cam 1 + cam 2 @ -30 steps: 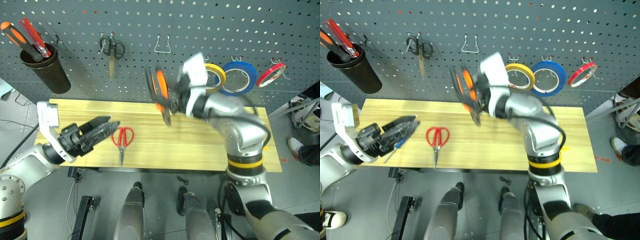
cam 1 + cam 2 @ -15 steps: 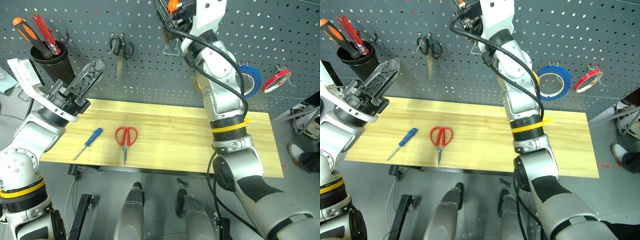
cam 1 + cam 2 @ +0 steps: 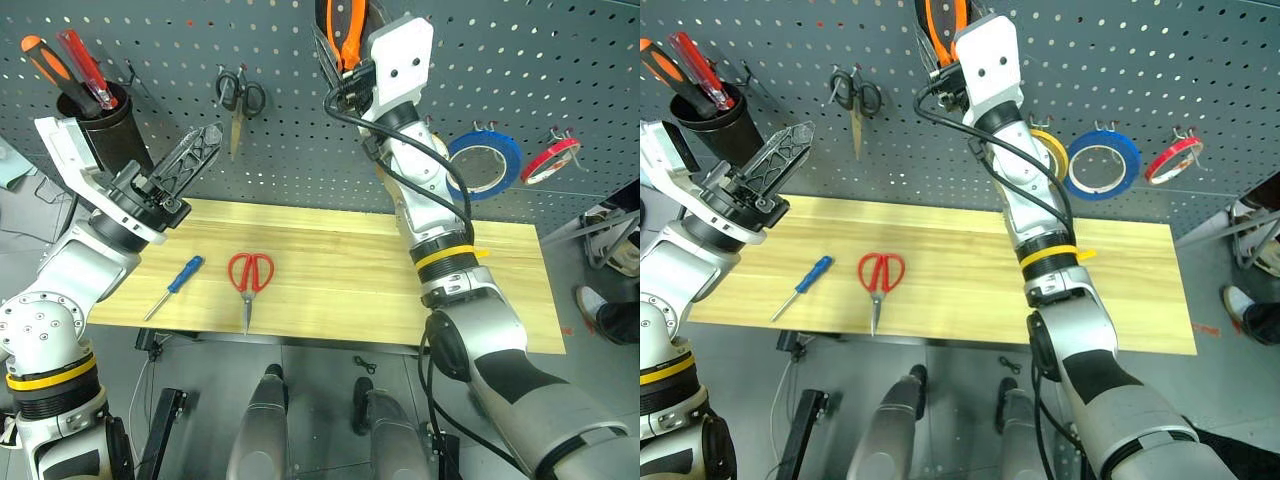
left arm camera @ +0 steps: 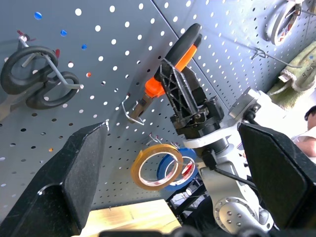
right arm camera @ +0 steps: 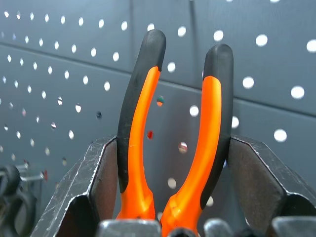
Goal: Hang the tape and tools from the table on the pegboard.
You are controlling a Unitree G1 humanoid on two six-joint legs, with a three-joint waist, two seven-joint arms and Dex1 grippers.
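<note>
My right gripper (image 3: 342, 45) is raised high against the dark pegboard (image 3: 500, 60) and is shut on the orange-and-black pliers (image 5: 148, 133), handles pointing up. The pliers' nose (image 4: 150, 91) is close to a wire hook (image 4: 132, 111). The tan-yellow tape (image 3: 1049, 157) hangs on the pegboard behind my right forearm. On the wooden table (image 3: 350, 300) lie the red-handled scissors (image 3: 248, 276) and the blue-handled screwdriver (image 3: 180, 281). My left gripper (image 3: 203, 143) is open and empty, held up over the table's left end and aimed at the board.
A blue tape roll (image 3: 482, 162) and a red roll (image 3: 551, 155) hang to the right of the yellow one. Small black scissors (image 3: 240, 96) hang at upper left. A black cup (image 3: 108, 125) holds orange and red screwdrivers. A person's shoe (image 3: 592, 297) is at far right.
My right arm has swung the pliers up from well above the table to high on the pegboard. My left gripper has risen a little, in front of the board.
</note>
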